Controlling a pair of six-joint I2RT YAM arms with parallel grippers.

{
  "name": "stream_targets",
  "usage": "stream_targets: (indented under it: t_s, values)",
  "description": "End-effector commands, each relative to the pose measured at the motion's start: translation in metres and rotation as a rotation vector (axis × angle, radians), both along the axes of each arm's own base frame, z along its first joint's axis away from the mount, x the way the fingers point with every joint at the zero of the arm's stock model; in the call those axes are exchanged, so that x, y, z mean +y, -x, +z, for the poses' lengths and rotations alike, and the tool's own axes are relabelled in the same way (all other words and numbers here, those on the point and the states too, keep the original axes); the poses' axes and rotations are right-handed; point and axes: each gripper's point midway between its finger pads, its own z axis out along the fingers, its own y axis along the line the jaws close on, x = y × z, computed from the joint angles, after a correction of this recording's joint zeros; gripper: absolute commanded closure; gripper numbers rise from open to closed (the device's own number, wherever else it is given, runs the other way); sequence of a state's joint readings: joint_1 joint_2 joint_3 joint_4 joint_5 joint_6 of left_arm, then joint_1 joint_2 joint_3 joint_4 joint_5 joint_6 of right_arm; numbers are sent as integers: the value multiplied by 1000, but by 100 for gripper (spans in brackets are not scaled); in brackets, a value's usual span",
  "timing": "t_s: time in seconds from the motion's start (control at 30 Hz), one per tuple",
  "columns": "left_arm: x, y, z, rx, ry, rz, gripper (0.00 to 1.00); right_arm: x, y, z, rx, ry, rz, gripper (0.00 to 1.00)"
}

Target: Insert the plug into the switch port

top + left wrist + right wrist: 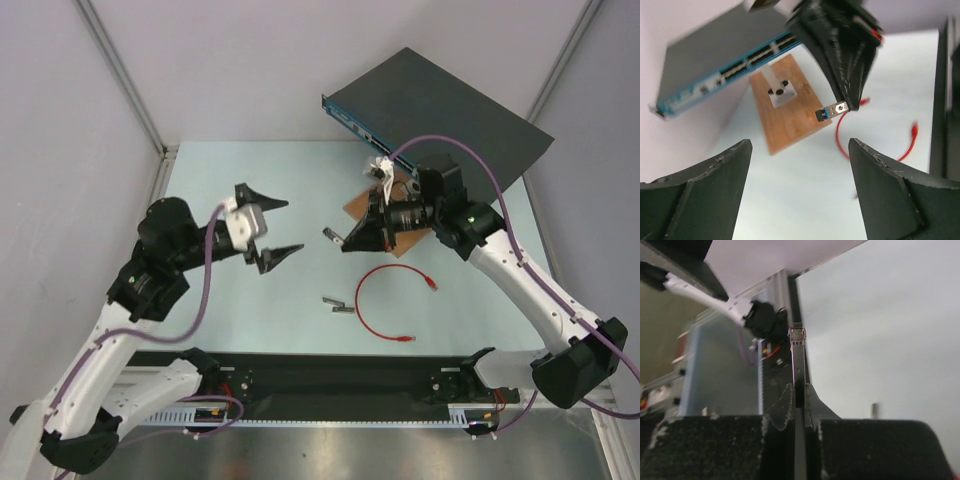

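The thin red cable [362,305] lies looped on the table, with one red plug [430,283] at its far end and another [405,340] at its near end. Neither gripper touches it. The switch [450,110] stands at the back right, its teal front face [730,75] lined with dark ports [755,57]. My right gripper [347,240] hangs left of the wooden board, shut on a small grey metal piece [798,355] that sticks out past its tips. My left gripper [291,226] faces it from the left, open and empty, fingers [715,170] wide apart.
A brown wooden board [787,105] carrying a white block [780,92] lies in front of the switch, partly under the right arm. Two more small grey metal pieces [338,304] rest on the table left of the cable loop. Purple cables trail from both arms.
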State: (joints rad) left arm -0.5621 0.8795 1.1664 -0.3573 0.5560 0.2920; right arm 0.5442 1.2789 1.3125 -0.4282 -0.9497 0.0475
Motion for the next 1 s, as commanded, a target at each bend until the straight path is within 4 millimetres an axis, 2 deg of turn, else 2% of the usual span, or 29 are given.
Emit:
stream_targets:
  t_s: [0.0,0.1,0.27,0.3,0.57,0.97]
  values:
    - [-7,40,-22,-409,-231,-320,16,-5,56,-8,123,-3,236,100]
    - [-10,57,-42,-509,-326,-434,19,-5,72,-16,173,18,294,100]
    - [-20,68,-54,-586,-376,-521,29,-1,87,-26,240,29,336,100]
    - [-23,67,-57,-582,-382,-530,32,1,87,-25,233,19,343,100]
    - [-38,78,-73,-605,-438,-630,40,8,83,-28,298,11,336,100]
    - [-48,76,-78,-610,-464,-650,55,12,82,-30,312,13,339,100]
